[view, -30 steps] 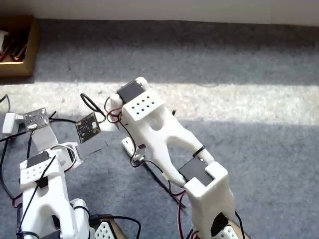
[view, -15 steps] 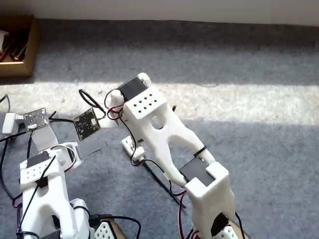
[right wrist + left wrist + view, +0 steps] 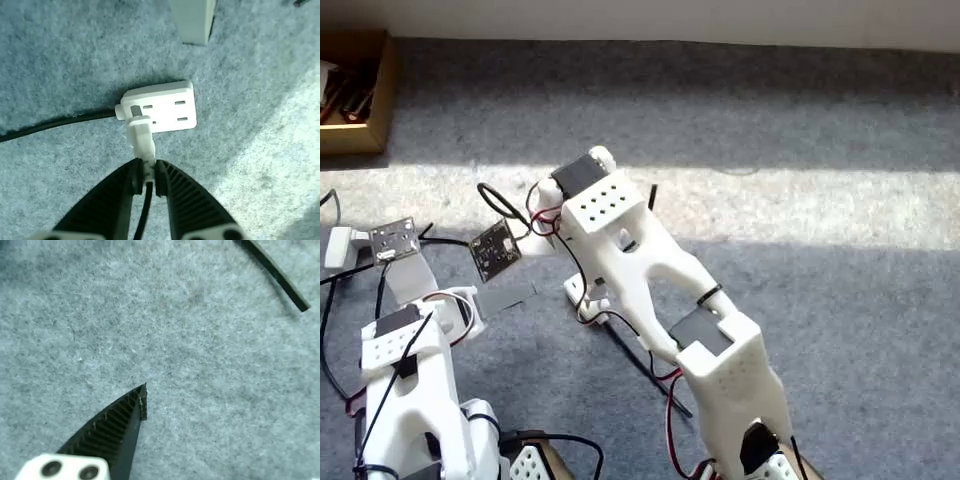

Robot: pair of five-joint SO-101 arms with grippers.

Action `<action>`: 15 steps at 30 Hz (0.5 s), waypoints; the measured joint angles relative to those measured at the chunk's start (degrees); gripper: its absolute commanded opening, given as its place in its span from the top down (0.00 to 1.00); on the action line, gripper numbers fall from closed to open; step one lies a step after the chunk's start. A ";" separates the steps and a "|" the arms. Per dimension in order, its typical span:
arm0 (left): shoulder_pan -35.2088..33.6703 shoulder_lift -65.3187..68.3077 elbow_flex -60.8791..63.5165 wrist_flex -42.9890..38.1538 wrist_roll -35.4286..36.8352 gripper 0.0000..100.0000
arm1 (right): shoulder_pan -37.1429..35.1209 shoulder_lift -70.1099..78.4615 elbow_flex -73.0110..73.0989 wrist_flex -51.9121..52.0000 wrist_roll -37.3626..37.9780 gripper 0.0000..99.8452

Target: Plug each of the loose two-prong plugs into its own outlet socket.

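Plug: white two-prong plug (image 3: 140, 131), its head above the cord end of the outlet block; a grey prong showing, not plugged in.
Outlet block: white (image 3: 170, 107), flat on the grey carpeted worktop (image 3: 260, 165), free slots showing beside the plug.
Block cord: black (image 3: 55, 124), running off along the carpet.
Right jaws: nearly closed, pinching the plug's narrow tail.
Left jaws: one black toothed tip over bare carpet; fully open.
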 measured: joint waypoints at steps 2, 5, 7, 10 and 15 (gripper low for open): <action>0.26 0.00 0.00 0.00 -0.18 0.38 | 0.79 0.53 -2.73 0.35 0.00 0.99; 0.18 0.00 0.00 0.00 -0.18 0.38 | 1.32 0.88 -3.78 0.35 0.00 0.99; 0.35 0.00 0.00 0.00 -0.18 0.38 | 1.23 0.88 -3.78 0.35 0.00 0.99; 0.62 0.00 0.00 0.00 -0.18 0.38 | 1.23 0.88 -3.78 0.35 0.00 0.99; 0.62 0.00 0.00 0.00 -0.18 0.38 | 1.23 0.88 -2.81 0.35 0.00 0.99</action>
